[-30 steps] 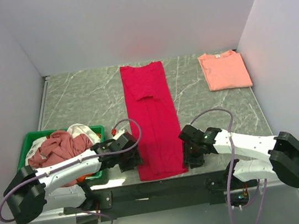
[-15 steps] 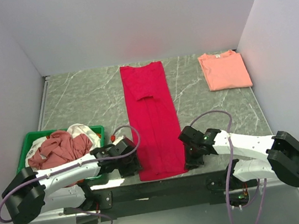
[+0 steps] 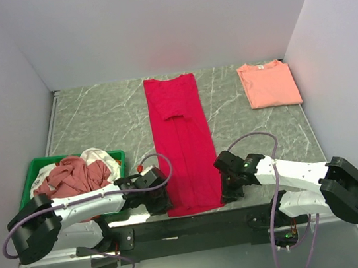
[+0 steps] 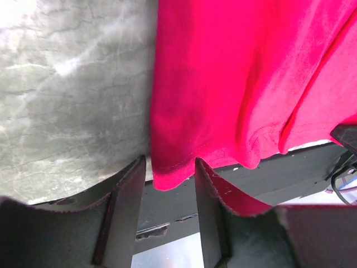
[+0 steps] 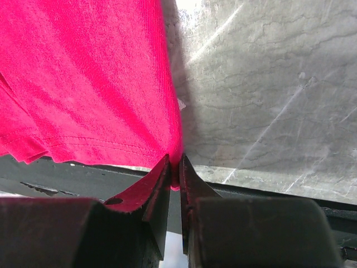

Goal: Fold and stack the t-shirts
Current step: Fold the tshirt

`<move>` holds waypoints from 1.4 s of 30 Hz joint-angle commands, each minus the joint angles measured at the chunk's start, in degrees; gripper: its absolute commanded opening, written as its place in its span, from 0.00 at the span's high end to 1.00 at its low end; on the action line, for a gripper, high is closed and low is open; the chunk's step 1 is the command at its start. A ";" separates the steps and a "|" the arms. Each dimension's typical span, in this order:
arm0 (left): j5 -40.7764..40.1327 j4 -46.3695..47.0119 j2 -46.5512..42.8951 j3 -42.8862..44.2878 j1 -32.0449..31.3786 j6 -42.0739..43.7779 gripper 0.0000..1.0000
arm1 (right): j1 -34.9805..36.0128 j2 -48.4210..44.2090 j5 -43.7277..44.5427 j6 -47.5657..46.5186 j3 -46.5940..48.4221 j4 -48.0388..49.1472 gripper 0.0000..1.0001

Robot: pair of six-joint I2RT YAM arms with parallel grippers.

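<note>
Reaching in from the lower left of the top view, the left arm (image 3: 82, 204) lies low and almost flat over the near table edge. Its forearm runs rightward and its wrist is turned toward the centre. The left gripper (image 3: 155, 192) sits at the bottom left corner of the crimson-red t-shirt (image 3: 182, 147).

In the left wrist view the left gripper (image 4: 170, 167) has its fingers (image 4: 125, 190) apart. They straddle the hem corner of the crimson-red t-shirt (image 4: 223, 84) with a clear gap, so nothing is clamped.

The right arm (image 3: 298, 174) mirrors this from the lower right, stretched leftward and low. The right gripper (image 3: 230, 190) is at the shirt's bottom right corner.

In the right wrist view the right gripper (image 5: 174, 167) has its fingers (image 5: 153, 190) pressed nearly together. They pinch the hem corner of the crimson-red t-shirt (image 5: 83, 72) right at the table edge.

The crimson-red t-shirt lies as a long narrow strip down the middle of the table (image 3: 103, 118), running from upper centre to lower centre with the collar end far from the arms.

A salmon-pink t-shirt (image 3: 269, 85) lies folded flat in the upper right, well apart from both arms. The green tray (image 3: 36, 164) at lower left holds a crumpled dusty rose t-shirt (image 3: 71, 176) and a white t-shirt (image 3: 99, 157), just beside the left arm.
</note>
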 commanded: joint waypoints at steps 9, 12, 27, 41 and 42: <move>1.47 0.34 4.40 0.72 -2.54 -1.13 0.60 | 0.67 0.17 1.02 -0.19 -1.00 -0.72 0.83; 0.68 -1.06 4.75 0.98 -2.98 -1.57 0.76 | 0.67 0.08 1.11 -0.19 -0.83 -0.90 0.86; -1.08 -3.79 -2.90 -2.71 -3.51 -5.44 0.99 | 0.67 -1.15 2.52 0.87 -0.82 -2.92 1.00; -6.88 -6.25 -7.53 2.74 -3.78 -4.91 0.99 | 0.67 -4.31 3.92 1.13 3.39 -7.49 1.00; -7.49 -6.34 -8.68 2.83 -3.78 -5.52 0.99 | 0.58 -4.75 4.10 1.39 4.26 -8.01 1.00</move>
